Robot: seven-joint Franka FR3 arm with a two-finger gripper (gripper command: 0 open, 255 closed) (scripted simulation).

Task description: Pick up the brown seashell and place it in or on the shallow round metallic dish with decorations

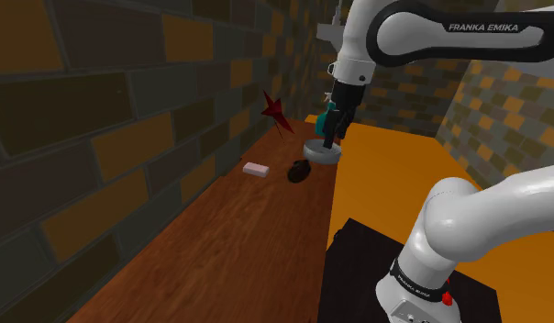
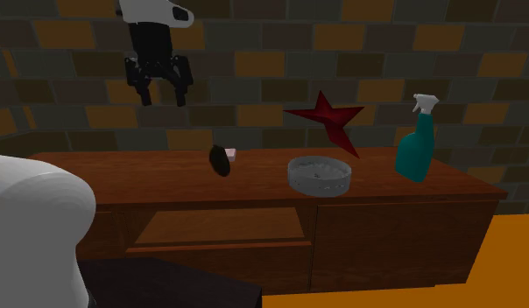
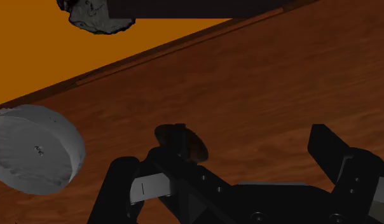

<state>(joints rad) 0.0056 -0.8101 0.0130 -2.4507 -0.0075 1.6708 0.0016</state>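
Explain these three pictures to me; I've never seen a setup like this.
This is a simulated white robot arm with black jaws. One picture looks from beside its stand, one faces the wooden cabinet, one looks down from a camera at the wrist. On the cabinet lie a dark brown shell, a round grey dish, a teal spray bottle, a small pale block and a red star by the wall. The jaws hang open above the cabinet, roughly over the shell, holding nothing.

White arm (image 1: 422, 32) outstretched, gripper (image 2: 163, 96) downward, its two fingers (image 2: 145, 91) wide apart.
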